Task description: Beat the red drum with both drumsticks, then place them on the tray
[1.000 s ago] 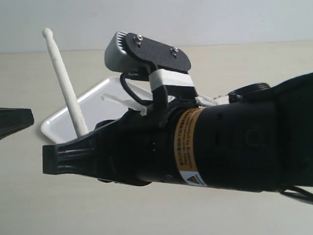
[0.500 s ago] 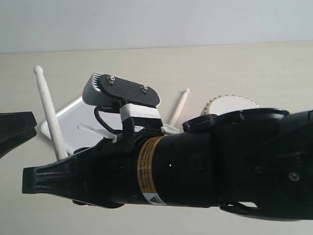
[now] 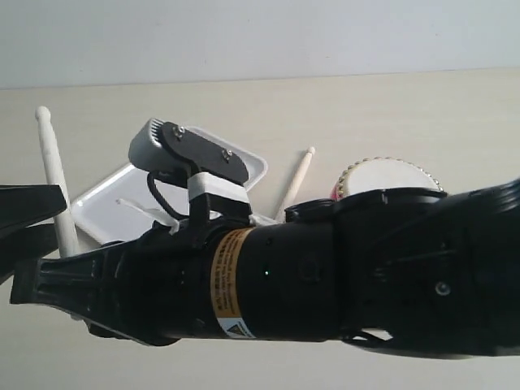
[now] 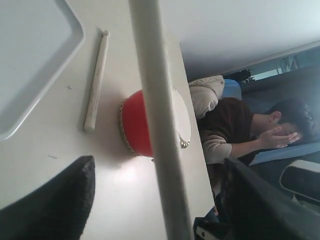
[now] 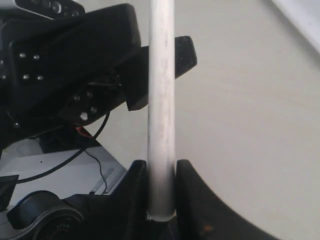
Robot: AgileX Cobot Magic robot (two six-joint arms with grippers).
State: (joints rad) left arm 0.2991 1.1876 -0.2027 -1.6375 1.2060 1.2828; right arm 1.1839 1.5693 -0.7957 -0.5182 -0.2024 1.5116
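Observation:
My right gripper (image 5: pixel 161 185) is shut on one drumstick (image 5: pixel 161 100), which stands upright at the left of the exterior view (image 3: pixel 53 179). That stick runs between the wide-apart fingers of my left gripper (image 4: pixel 157 165), which is open and not touching it; the same gripper shows at the left edge of the exterior view (image 3: pixel 45 219). The second drumstick (image 3: pixel 296 183) lies flat on the table between the white tray (image 3: pixel 101 199) and the red drum (image 3: pixel 386 175). In the left wrist view the drum (image 4: pixel 137 122) stands beyond the lying stick (image 4: pixel 96 80).
My right arm (image 3: pixel 325 284) fills the foreground of the exterior view and hides much of the tray and table. A seated person (image 4: pixel 250 135) is beyond the table's right edge. The left arm's black body (image 5: pixel 75 65) is close to the held stick.
My right arm has carried the upright stick leftward and lower, bringing it between the left gripper's fingers. The drum and the lying stick have come into view behind the arm.

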